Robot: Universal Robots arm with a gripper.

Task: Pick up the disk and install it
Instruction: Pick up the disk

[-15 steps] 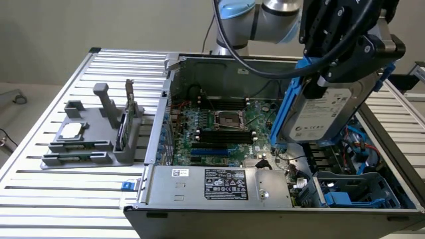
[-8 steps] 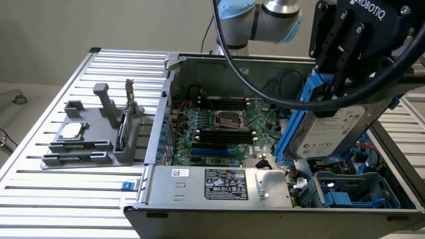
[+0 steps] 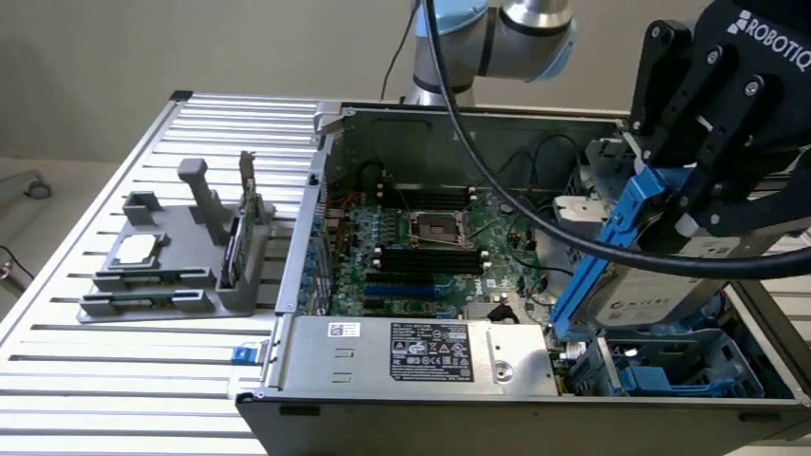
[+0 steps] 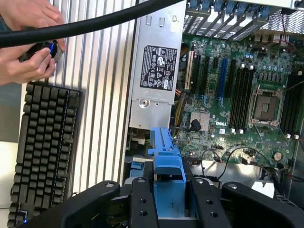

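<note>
- Black gripper (image 4: 169, 202) fingers (image 4: 142, 204) are seen closest in the wrist view, clamped on either side of the disk (image 4: 166, 156) by its blue carrier bracket.
- In the exterior view the gripper (image 3: 666, 204) is seen at the exterior view's right. The disk (image 3: 647, 299) is held steeply tilted over the open computer case (image 3: 332, 128), its white-labelled silver face turned towards the camera and its blue bracket running up into the fingers.
- The disk's lower end is placed near the corner of the power supply (image 3: 419, 351), above a drive bay (image 3: 671, 375) fitted with blue plastic parts.
- A motherboard (image 3: 419, 252) with an open CPU socket (image 3: 438, 228) is laid flat inside the case.
- A thick black cable (image 3: 438, 57) is hung across the case from the arm.
- A grey fixture (image 3: 165, 275) is set on the slatted metal table (image 3: 127, 380), well apart from the disk, at the exterior view's left.
- A black keyboard (image 4: 45, 142) is laid on the edge of the table, and a small dark device is held in a person's hands (image 4: 26, 69) beyond it.
</note>
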